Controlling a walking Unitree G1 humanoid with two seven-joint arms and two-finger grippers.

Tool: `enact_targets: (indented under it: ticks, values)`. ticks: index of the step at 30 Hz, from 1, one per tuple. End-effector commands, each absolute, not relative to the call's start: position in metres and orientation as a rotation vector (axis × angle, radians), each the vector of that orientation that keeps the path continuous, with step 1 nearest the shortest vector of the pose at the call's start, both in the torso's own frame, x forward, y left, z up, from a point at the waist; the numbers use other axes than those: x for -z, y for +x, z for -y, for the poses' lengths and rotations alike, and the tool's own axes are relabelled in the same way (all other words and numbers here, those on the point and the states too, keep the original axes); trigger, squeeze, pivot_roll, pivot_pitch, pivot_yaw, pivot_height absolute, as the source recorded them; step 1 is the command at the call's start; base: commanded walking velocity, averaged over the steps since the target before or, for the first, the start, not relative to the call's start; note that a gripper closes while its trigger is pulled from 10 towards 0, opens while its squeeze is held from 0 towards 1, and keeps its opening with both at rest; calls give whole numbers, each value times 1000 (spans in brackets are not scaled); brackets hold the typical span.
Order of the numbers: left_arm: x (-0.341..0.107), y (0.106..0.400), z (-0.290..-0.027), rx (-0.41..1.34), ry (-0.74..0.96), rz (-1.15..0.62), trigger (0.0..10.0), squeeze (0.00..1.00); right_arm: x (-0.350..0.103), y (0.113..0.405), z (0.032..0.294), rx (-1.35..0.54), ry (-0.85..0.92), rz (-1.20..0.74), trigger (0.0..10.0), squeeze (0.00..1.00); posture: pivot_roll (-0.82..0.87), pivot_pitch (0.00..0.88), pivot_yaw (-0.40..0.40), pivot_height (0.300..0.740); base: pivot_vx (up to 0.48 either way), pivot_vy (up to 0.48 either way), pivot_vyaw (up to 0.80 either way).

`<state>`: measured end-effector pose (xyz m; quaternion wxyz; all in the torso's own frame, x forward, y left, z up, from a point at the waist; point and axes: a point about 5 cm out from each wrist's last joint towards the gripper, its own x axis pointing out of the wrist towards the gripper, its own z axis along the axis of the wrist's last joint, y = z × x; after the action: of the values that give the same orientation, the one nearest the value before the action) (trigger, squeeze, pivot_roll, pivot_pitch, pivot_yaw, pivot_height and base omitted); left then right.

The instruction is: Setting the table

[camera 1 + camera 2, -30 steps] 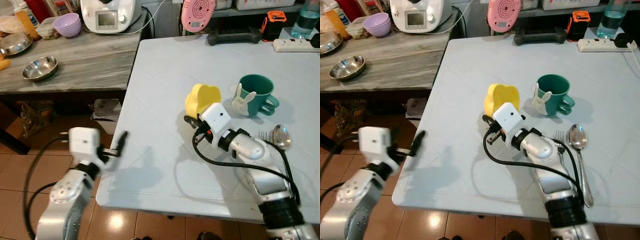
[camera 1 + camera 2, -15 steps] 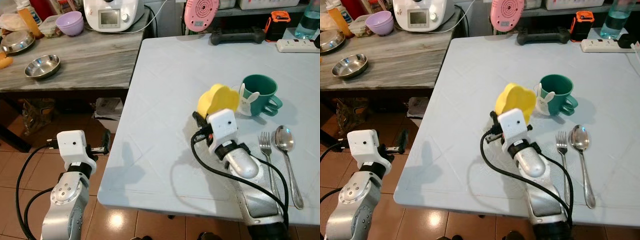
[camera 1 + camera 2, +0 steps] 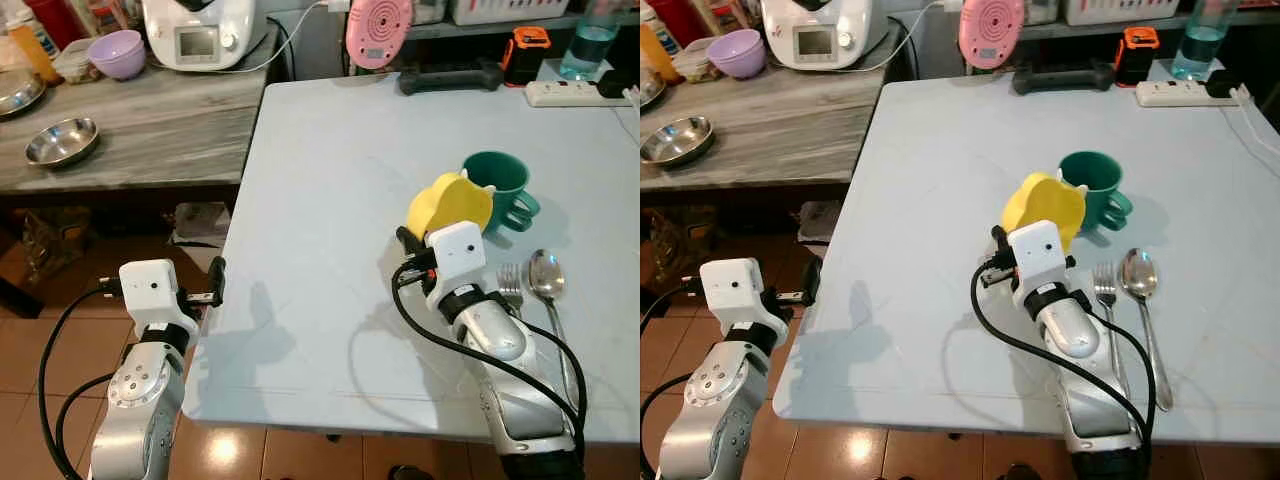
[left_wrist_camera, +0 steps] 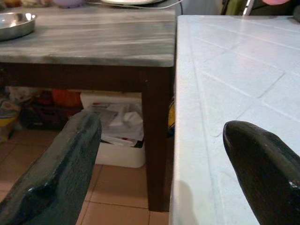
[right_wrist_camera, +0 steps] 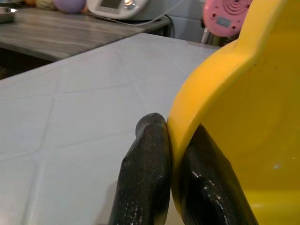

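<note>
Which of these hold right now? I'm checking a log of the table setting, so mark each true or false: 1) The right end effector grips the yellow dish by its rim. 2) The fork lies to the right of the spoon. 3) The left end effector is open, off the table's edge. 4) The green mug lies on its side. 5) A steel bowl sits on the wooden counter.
1) True: the right end effector pinches the rim of the yellow dish.
2) False: the fork lies left of the spoon.
3) True: the left end effector is open beside the white table.
4) False: the green mug stands upright.
5) True: the steel bowl sits on the wooden counter.
</note>
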<state>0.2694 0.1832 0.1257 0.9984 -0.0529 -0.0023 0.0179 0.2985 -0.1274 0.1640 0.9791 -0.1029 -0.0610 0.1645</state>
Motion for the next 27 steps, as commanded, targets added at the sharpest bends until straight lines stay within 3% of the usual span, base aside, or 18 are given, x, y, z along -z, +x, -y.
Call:
enact_targets:
  ticks: [1,27]
  values:
    - [-121,268,-188,-63,-112,-22,10000,0,-166,299,121,-349,-195,129,10000,0,-246,126,129,740,0,0,0]
    - [-121,269,-186,-37,-110,-49,10000,0,-163,303,121,-331,-148,112,10000,0,-238,134,135,740,-19,0,0]
